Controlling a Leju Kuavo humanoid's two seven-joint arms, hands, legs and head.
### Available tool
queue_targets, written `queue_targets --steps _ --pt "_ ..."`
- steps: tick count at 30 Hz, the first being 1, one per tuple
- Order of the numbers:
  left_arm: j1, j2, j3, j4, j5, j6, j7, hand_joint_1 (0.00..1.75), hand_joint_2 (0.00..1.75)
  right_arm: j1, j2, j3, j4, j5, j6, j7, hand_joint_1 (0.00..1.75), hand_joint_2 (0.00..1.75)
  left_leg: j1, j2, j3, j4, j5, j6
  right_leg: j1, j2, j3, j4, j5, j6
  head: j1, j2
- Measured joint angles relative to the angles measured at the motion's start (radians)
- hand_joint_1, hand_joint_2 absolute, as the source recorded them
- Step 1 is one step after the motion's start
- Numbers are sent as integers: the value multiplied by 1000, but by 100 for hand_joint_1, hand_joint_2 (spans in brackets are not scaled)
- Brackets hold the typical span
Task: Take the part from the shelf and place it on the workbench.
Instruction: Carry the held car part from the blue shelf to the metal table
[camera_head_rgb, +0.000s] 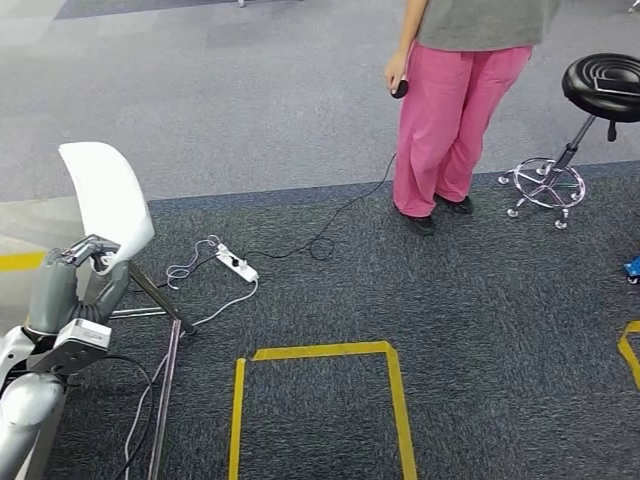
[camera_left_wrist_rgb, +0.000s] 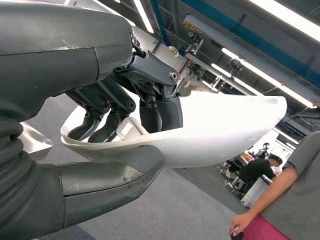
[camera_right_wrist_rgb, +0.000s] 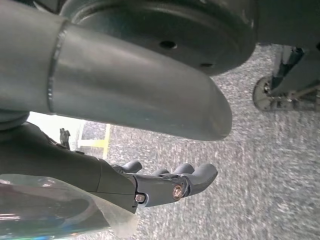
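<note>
1. The part (camera_head_rgb: 109, 200), a smooth white curved shell, sits at the left of the head view above the left hand (camera_head_rgb: 75, 285); no brand, label or writing can be read on it.
2. In the left wrist view the part (camera_left_wrist_rgb: 211, 132) stretches from the hand toward the right of the frame, its open side showing a raised rim.
3. The left hand (camera_left_wrist_rgb: 124, 125) holds the part: dark fingers (camera_left_wrist_rgb: 113, 107) curl down inside its hollow near one end, while the thick grey thumb (camera_left_wrist_rgb: 113, 182) presses against the outer underside, so the shell's wall is pinched between them.
4. In the head view the hand grips the part's lower edge, and the rest of the shell rises above it, tilted toward the upper left.
5. The right hand (camera_right_wrist_rgb: 166, 185) shows in the right wrist view with dark fingers (camera_right_wrist_rgb: 196, 175) stretched out, slightly apart, holding nothing, above grey carpet.
6. On the floor in the head view, a white power strip (camera_head_rgb: 236, 265) with cables lies just right of the part, and yellow tape (camera_head_rgb: 324, 352) marks a rectangle at lower centre.
7. A person (camera_head_rgb: 460, 100) in pink trousers stands at upper right, holding a small dark object in one hand.
8. A black stool (camera_head_rgb: 604, 85) on a chrome wheeled base stands at the far right, near the person.
</note>
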Motion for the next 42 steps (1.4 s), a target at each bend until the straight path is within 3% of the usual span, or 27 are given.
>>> queue_targets --steps 2,3,5,7,9,12,14,16,17,18,21,23,25,28,34,36,40,42 --pt "2 0 0 0 0 0 0 175 175 1 0 0 0 0 0 0 0 0 -2 0 -51 61 -11 5 7 0 19 0 -16 -4 0 0" --pt "3 0 0 0 0 0 0 175 175 2 0 -1 0 0 0 0 0 0 -4 0 -52 37 15 12 10 0 32 0 -25 -5 0 0" --pt "3 1 0 0 0 0 0 175 175 3 1 -1 0 0 0 0 0 0 -16 2 -20 -79 105 35 16 -1 59 -2 -46 -6 1 0" --pt "2 3 0 -1 0 0 0 175 175 2 2 -1 1 0 0 0 0 0 -30 7 6 -164 148 58 18 -2 76 -5 -64 1 5 0" --pt "1 5 1 -2 0 0 0 175 175 0 3 -2 0 0 0 0 0 0 -38 8 18 -188 139 72 17 -6 92 -5 -69 15 5 0" --pt "-1 7 2 -5 0 -1 0 175 175 -3 3 -2 -1 1 2 1 0 0 -30 3 59 -220 135 81 16 -8 90 29 -84 35 6 0" --pt "-4 6 2 -5 0 -1 0 175 175 -7 3 -2 -1 3 2 2 0 0 -26 1 76 -229 129 82 13 -5 27 128 -119 45 11 0" --pt "-5 5 0 -5 -1 -2 0 175 175 -9 2 -3 -1 4 3 2 0 0 -26 0 84 -229 116 81 8 -5 -64 237 -154 54 12 0" --pt "-4 4 0 -5 -1 -2 1 175 175 -7 2 -3 -2 5 3 3 0 0 -25 -1 92 -228 109 78 7 -5 -96 258 -153 58 12 0" --pt "-4 3 -1 -5 -2 -3 2 175 175 -6 1 -4 -2 6 3 4 0 0 -23 -2 102 -228 101 75 6 -5 -112 245 -132 60 12 0" --pt "-6 2 -2 -4 2 -13 9 175 175 1 1 -4 -2 7 3 5 0 0 -20 -4 135 -225 73 62 6 -5 -97 84 11 58 12 0" --pt "-9 2 -3 -4 16 -31 17 175 175 1 1 -5 -2 7 3 6 0 0 -21 -5 139 -219 61 52 8 -4 -85 27 54 40 12 0" --pt "-12 2 -3 -3 37 -48 23 175 175 0 1 -5 -2 7 3 7 0 0 -23 -6 137 -216 52 51 9 -4 -79 24 55 25 11 0" --pt "-24 1 -4 -3 81 -81 29 175 175 1 1 -6 -2 7 3 8 0 0 -24 -5 142 -221 49 69 7 0 -78 22 56 27 6 0" --pt "-38 -3 -4 -2 105 -93 36 175 175 -2 1 -8 -2 7 2 8 0 0 -23 -4 147 -229 51 68 11 5 -77 22 48 16 6 0" --pt "-38 -4 -4 -2 106 -93 36 175 175 -2 1 -8 -2 7 2 8 0 0 -23 -4 148 -233 50 64 12 5 -77 22 48 14 6 0" --pt "-38 -4 -4 -2 106 -94 36 175 175 -4 1 -10 -3 7 0 8 0 0 -21 -4 147 -235 51 39 12 4 -75 22 49 12 6 0" --pt "-38 -4 -4 -2 106 -97 36 175 175 -4 1 -11 -3 7 -1 8 0 0 -21 -4 148 -235 52 35 12 3 -74 22 51 12 6 0"
